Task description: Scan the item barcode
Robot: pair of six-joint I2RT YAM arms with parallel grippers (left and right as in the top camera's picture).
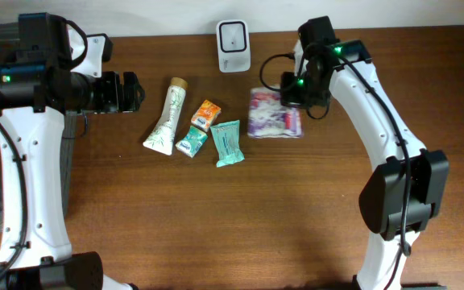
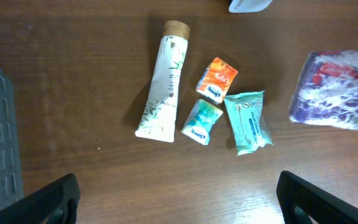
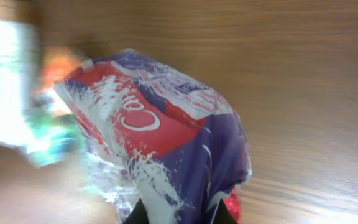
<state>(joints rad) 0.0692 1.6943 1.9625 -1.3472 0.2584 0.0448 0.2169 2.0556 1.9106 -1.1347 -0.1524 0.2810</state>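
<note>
While your right gripper (image 3: 179, 216) pinches the edge of the crinkly purple, red and white plastic packet (image 3: 160, 130) near the white box-shaped scanner (image 1: 234, 36) on the brown wooden table (image 1: 296, 209), your left gripper (image 2: 179, 202) hovers spread wide to the left of the cream squeeze tube (image 2: 163, 81).

The lower half of the overhead frame is bare table (image 1: 240, 234) — open passage. Upper centre is crowded: tube (image 1: 166, 118), orange pack (image 1: 206, 114), teal pack (image 1: 192, 142), wipes pack (image 1: 227, 143), purple packet (image 1: 266, 113) right of them — scanner (image 1: 234, 35) at the top edge.
</note>
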